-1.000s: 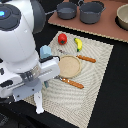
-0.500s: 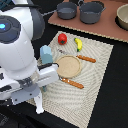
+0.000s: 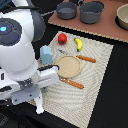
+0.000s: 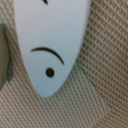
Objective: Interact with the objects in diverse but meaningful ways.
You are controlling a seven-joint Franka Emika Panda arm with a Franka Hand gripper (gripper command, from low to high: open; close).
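Pincer [image 3: 39, 102] lower now, red tomato [image 3: 62, 38] well apart.

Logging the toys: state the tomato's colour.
Red with a green top, the tomato shows best in the exterior view.

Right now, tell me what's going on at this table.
A white robot arm is bent low over the near corner of a woven placemat, at the exterior view's left. Its jaws are open. On the mat lie a red tomato, a yellow banana, a pale blue carton, a round wooden plate and two orange-handled utensils. Two dark pots sit beyond the mat.
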